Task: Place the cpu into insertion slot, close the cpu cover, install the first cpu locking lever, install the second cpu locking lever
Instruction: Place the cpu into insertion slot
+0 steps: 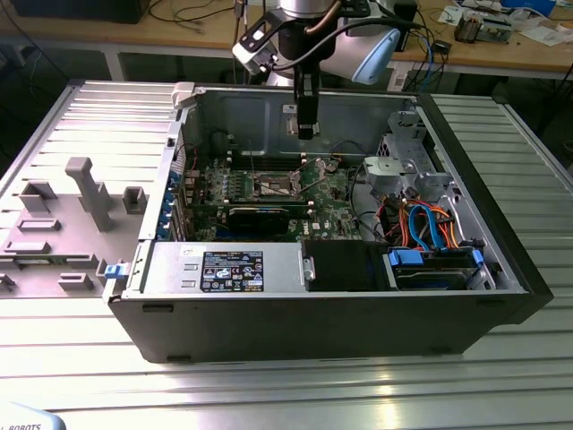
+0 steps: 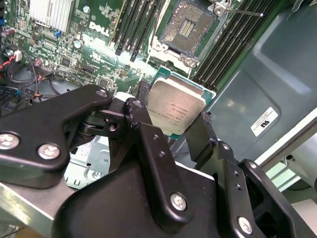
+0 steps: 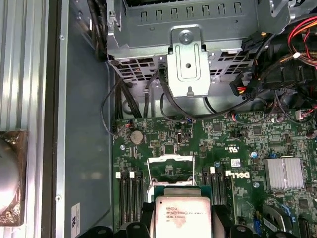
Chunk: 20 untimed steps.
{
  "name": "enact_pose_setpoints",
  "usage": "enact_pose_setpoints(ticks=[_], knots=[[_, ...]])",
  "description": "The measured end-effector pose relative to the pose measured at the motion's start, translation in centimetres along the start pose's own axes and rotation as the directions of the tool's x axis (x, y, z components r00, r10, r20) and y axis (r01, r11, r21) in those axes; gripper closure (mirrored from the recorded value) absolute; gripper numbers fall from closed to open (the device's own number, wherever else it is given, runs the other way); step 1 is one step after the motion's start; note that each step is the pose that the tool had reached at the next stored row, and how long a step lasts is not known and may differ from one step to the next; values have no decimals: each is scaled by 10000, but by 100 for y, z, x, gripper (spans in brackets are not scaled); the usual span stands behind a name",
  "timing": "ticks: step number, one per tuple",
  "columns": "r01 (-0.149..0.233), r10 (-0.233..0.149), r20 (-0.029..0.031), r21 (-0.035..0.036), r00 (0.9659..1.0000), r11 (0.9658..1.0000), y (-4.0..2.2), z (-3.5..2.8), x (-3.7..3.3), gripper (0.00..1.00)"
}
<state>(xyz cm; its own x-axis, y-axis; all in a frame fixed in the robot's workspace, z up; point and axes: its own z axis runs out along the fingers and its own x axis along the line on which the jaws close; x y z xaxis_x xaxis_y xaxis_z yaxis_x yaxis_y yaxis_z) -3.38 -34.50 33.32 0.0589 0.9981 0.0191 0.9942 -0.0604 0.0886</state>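
While the gripper (image 2: 171,118) is clamped on the cpu (image 2: 177,106) by two opposite edges, high over the motherboard (image 1: 336,195), the insertion slot (image 1: 276,186) sits uncovered below it. It's offset slightly toward the exterior view's left, well apart from the cpu.

Gripper (image 2: 171,119) clamped on cpu (image 2: 178,101), silver top showing. Slot (image 2: 190,22) on green board (image 2: 94,34) lies open, apart from cpu; memory slots (image 2: 133,25) flank it.

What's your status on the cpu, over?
Copy: gripper shut on cpu, held clear above the motherboard. Insertion slot open and bare, cpu not yet seated. Nothing seen between them.
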Motion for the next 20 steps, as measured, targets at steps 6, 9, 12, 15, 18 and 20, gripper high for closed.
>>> enact_pose_setpoints(ticks=[6, 9, 12, 15, 18, 20], knots=[[-2, 2, -44, 3, 10000, 10000, -1, 2, -3, 46], [-3, 3, -54, 4, 10000, 10000, -1, 2, -3, 46], [-4, 4, -62, 4, 10000, 10000, -1, 2, -3, 46], [-5, 5, -70, 5, 10000, 10000, -1, 1, -3, 46], [-5, 5, -76, 5, 10000, 10000, -1, 2, -3, 46], [-6, 6, -81, 6, 10000, 10000, -1, 1, -3, 46]])
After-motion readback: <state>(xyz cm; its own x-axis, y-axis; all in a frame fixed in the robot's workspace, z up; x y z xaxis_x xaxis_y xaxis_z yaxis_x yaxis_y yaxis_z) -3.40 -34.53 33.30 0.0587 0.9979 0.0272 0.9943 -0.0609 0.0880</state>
